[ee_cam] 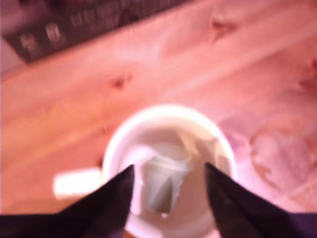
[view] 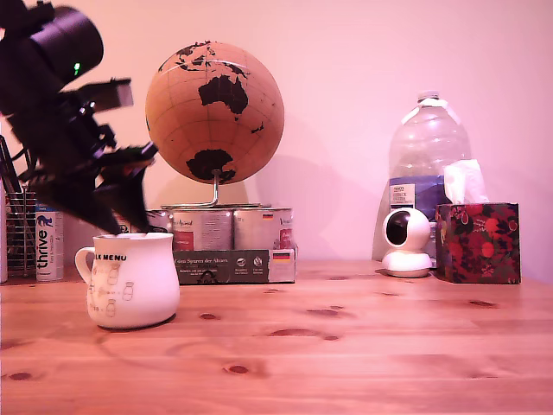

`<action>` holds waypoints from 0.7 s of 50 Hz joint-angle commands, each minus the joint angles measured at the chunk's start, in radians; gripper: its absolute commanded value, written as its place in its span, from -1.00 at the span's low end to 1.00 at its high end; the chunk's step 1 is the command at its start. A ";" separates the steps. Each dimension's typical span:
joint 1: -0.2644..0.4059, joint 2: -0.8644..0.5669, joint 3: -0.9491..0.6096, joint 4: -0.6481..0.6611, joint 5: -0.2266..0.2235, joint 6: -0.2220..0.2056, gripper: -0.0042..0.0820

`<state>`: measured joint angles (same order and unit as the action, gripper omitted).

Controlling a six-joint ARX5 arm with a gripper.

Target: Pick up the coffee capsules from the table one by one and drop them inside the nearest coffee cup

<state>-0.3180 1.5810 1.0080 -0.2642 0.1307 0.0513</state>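
Looking down past our end effector (ee_cam: 168,186), we see its fingers spread apart and gripping nothing. The coffee capsule (ee_cam: 166,181) lies directly below, between the fingertips, inside the white coffee cup (ee_cam: 111,148) on the counter (ee_cam: 74,109).

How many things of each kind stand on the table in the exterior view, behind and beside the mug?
Globe: 1
Tins under the globe: 3 at least
White mug: 1
Plastic water bottle: 1
Small white camera: 1
Floral tissue box: 1
Thrive can: 1
Dark printed box: 1
Wire pen holder: 1
Total: 11 at least
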 commanded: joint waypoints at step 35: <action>-0.006 -0.089 -0.001 0.002 0.068 0.035 -0.95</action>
<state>-0.3206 1.5414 1.0107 -0.2668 0.1890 0.0822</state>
